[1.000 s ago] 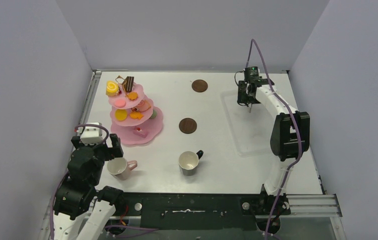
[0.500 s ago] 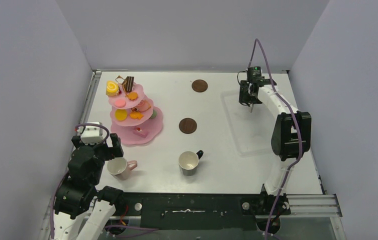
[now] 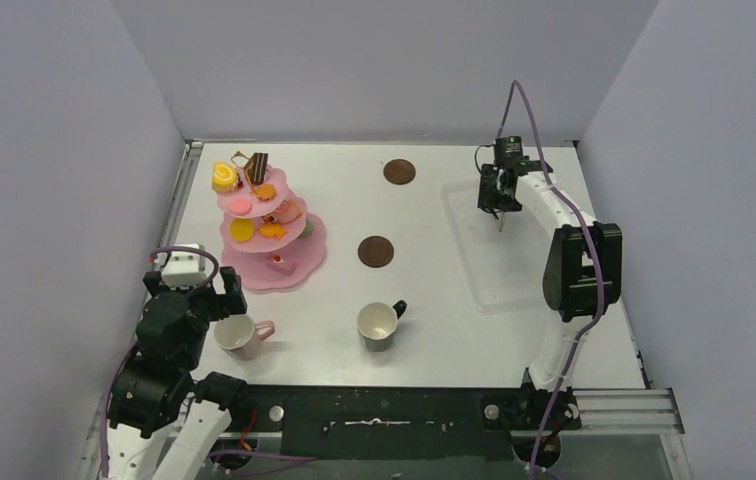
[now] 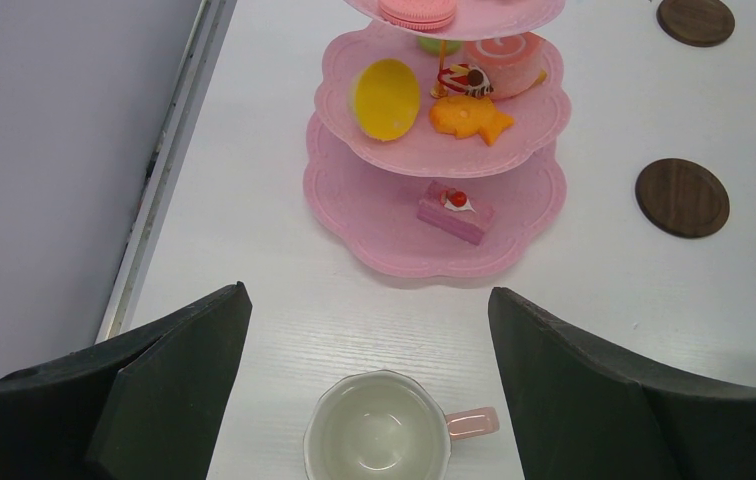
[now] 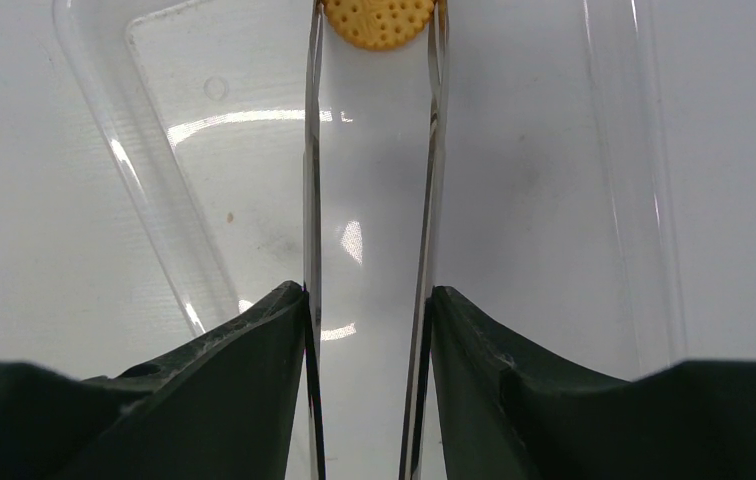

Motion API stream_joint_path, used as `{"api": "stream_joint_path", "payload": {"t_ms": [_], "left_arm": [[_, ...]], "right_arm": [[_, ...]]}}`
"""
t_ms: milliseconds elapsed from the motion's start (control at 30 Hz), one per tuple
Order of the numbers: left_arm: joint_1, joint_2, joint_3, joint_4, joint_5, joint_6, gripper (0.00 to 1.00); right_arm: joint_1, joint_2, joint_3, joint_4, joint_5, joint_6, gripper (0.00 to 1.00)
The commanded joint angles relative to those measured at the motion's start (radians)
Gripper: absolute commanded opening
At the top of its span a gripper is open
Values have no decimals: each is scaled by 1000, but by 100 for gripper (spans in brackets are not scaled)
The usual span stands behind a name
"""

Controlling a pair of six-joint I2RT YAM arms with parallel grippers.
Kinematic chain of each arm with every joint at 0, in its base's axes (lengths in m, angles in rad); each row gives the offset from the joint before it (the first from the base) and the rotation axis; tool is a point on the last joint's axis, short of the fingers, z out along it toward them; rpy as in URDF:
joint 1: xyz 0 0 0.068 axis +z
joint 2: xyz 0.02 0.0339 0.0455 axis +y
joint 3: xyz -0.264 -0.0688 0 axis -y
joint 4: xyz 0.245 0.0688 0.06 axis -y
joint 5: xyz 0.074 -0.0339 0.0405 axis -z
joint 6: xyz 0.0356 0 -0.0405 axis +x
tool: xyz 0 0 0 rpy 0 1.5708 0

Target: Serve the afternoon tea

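Pink three-tier scalloped plastic stand [image 3: 299,268]: left side of white table [image 3: 434,335], small colourful toy pastries [image 4: 469,117] on all tiers.
Round yellow dotted biscuit [image 5: 379,22]: pinched in long metal tongs [image 5: 311,200] over clear rectangular plastic tray [image 5: 184,150]; right gripper [image 5: 369,290] clamped on the tongs.
Pink mug [image 3: 239,336], black mug [image 3: 379,325]: near edge, off the two round brown coasters [image 3: 375,251].
Left gripper [image 4: 369,295]: jaws spread above pink mug.
Outstanding, by judgement: biscuit to stand, mugs to coasters.

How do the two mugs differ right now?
The pink mug sits below the open left gripper; the black mug stands alone. The pink mug's handle points right; the black mug's points away and right. Both are upright, empty and off the coasters.
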Motion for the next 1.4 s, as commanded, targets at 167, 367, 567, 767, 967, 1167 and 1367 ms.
{"api": "stream_joint_path", "payload": {"t_ms": [167, 367, 567, 767, 967, 1167, 1367], "left_arm": [[8, 6, 8, 60, 14, 11, 88], [8, 3, 5, 59, 13, 11, 88], [8, 2, 5, 58, 10, 11, 88], [9, -1, 5, 57, 8, 11, 88], [12, -2, 7, 54, 9, 11, 88], [12, -3, 8, 54, 12, 11, 88], [12, -5, 8, 54, 9, 11, 88]], "right_arm": [[-8, -21, 0, 25, 11, -4, 42], [8, -70, -27, 4, 5, 1, 41], [38, -134, -60, -18, 5, 12, 41], [70, -191, -81, -40, 10, 12, 39], [89, -220, -79, -59, 22, 12, 39], [110, -243, -70, -76, 9, 16, 39], [158, -289, -72, -75, -35, 32, 39]]}}
